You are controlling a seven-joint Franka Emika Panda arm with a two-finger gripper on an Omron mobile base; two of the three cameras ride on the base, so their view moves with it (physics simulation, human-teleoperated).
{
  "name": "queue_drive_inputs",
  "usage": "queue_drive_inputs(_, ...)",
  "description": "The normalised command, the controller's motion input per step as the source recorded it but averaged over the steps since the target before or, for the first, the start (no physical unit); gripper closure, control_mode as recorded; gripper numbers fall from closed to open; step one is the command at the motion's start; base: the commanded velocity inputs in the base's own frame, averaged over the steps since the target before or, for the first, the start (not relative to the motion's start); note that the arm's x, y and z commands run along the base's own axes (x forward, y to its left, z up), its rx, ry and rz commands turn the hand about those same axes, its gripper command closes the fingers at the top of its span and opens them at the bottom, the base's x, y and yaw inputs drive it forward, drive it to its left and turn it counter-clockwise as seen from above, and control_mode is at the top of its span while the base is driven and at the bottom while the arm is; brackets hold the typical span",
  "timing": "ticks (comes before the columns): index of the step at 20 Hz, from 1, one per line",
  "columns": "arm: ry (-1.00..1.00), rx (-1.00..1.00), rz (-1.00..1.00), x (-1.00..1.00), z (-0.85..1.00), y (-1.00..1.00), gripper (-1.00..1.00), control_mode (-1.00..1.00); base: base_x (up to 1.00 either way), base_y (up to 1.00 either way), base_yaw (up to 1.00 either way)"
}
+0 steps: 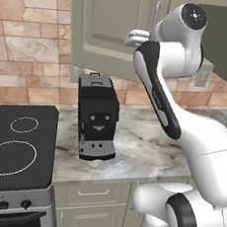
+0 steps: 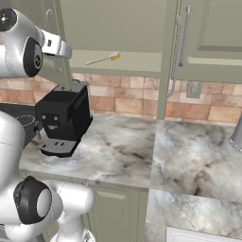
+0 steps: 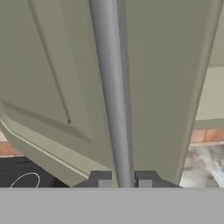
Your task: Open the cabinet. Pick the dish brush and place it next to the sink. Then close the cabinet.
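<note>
The cabinet hangs above the counter with its doors swung out. Its left door fills most of the hand view. My gripper is shut on that door's long silver bar handle, one dark fingertip on each side of the bar. The same handle shows by my white hand in the right base view. The dish brush, pale with a yellow head, lies on the cabinet's shelf. The right door stands open, edge-on. A white rim shows at the counter's lower right; the sink's basin is out of view.
A black coffee machine stands on the marble counter below the cabinet. A black cooktop lies to its left. A steel object stands at the counter's right edge. Green drawer fronts run under the counter.
</note>
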Motion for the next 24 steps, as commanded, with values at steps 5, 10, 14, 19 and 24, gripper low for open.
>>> queue_drive_inputs(5,0.00,0.00,0.03,-0.40,0.00,0.50,1.00,-1.00,0.00,0.00,0.00)
queue_drive_inputs(10,0.00,0.00,0.09,-0.32,0.00,0.52,1.00,-1.00,0.00,0.00,0.00)
queue_drive_inputs(14,0.00,0.00,0.11,-0.10,0.00,0.34,1.00,-1.00,0.00,0.00,0.00)
queue_drive_inputs(19,0.00,0.03,0.11,0.00,-0.05,0.17,-1.00,-1.00,0.00,0.00,0.00)
queue_drive_inputs(24,-0.02,0.01,0.03,-0.21,-0.04,-0.04,-1.00,-1.00,0.00,0.00,0.00)
